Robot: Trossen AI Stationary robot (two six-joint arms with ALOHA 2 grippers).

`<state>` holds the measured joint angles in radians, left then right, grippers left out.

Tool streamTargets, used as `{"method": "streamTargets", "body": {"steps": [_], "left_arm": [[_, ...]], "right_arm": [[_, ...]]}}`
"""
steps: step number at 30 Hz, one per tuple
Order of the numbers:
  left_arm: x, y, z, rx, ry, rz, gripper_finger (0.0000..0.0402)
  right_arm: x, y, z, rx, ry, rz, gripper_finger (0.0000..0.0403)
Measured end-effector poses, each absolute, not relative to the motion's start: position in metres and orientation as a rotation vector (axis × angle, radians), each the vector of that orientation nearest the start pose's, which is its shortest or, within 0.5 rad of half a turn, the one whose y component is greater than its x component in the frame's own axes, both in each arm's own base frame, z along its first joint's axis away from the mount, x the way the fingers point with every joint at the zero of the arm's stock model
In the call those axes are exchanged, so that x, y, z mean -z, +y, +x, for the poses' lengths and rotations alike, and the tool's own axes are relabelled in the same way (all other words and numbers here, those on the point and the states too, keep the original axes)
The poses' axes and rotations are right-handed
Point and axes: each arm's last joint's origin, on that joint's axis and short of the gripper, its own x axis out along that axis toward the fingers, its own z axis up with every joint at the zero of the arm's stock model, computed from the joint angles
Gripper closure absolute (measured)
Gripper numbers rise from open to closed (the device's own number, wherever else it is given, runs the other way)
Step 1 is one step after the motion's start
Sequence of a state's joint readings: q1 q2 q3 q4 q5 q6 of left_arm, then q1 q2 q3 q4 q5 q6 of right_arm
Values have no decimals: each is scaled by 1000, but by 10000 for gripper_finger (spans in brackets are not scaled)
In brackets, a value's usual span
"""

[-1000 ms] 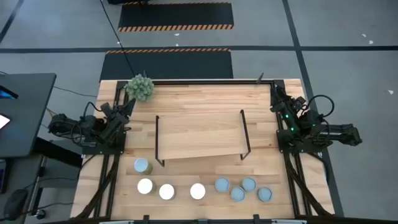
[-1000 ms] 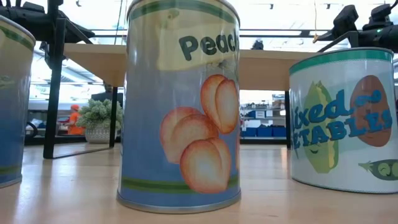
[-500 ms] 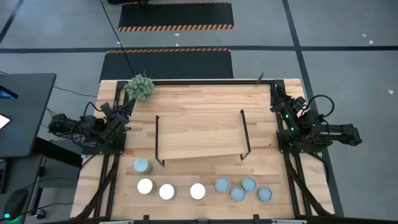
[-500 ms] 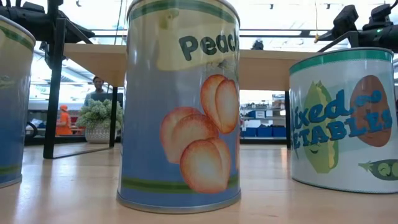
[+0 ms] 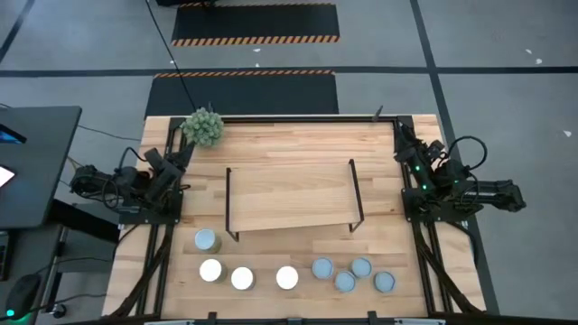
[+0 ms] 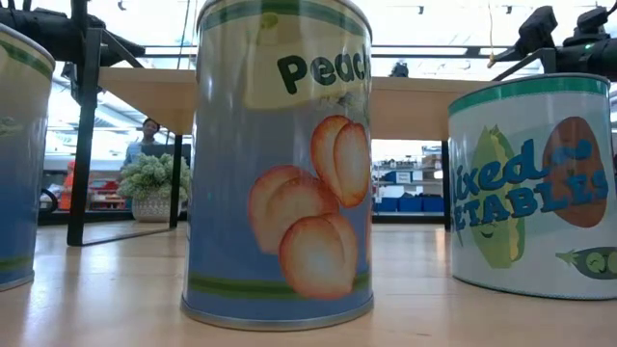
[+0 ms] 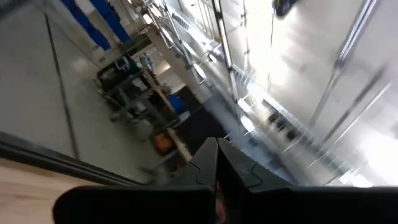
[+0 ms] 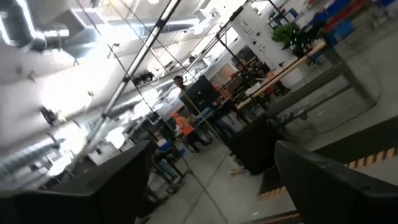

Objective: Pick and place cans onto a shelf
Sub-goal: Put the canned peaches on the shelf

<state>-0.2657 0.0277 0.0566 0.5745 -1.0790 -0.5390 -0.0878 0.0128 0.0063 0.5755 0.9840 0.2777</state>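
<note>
Eight cans [image 5: 286, 277] stand clustered before the empty shelf [image 5: 289, 199]; left gripper [image 5: 174, 165] pressed together, right gripper [image 5: 403, 143] spread. Risk: a reach could topple neighbouring cans.

Overhead view shares cans [image 5: 287, 277] with the close, table-level view.

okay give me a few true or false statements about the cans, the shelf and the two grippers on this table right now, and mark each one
1. All eight cans stand on the table in front of the shelf. True.
2. A can sits on the shelf. False: its board is bare.
3. The left gripper holds a can. False: it is shut on nothing, at the table's left edge.
4. The right gripper is open. True.
5. A green plant ball sits near the left gripper. True.
</note>
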Motion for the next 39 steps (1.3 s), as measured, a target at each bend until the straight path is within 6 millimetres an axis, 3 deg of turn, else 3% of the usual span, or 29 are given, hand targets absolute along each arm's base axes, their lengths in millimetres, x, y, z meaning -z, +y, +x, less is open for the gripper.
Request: {"method": "streamTargets", "body": {"steps": [7, 18, 24, 34, 39], "left_arm": [[-224, 7, 71, -629, -722, -940, 388], [-224, 7, 71, -594, -743, -999, 388], [-226, 5, 72, -469, -754, -1061, 388], [-231, 2, 72, -314, -739, -981, 387], [-240, 3, 69, -307, -753, -933, 366]], "right_arm": [[-209, -33, 64, 1110, -823, 715, 56], [-213, -33, 62, 1061, -884, 748, 56], [-211, -34, 58, 1223, -902, 786, 56], [-211, -34, 58, 1195, -925, 812, 56], [-213, -33, 61, 1054, -929, 810, 56]]}}
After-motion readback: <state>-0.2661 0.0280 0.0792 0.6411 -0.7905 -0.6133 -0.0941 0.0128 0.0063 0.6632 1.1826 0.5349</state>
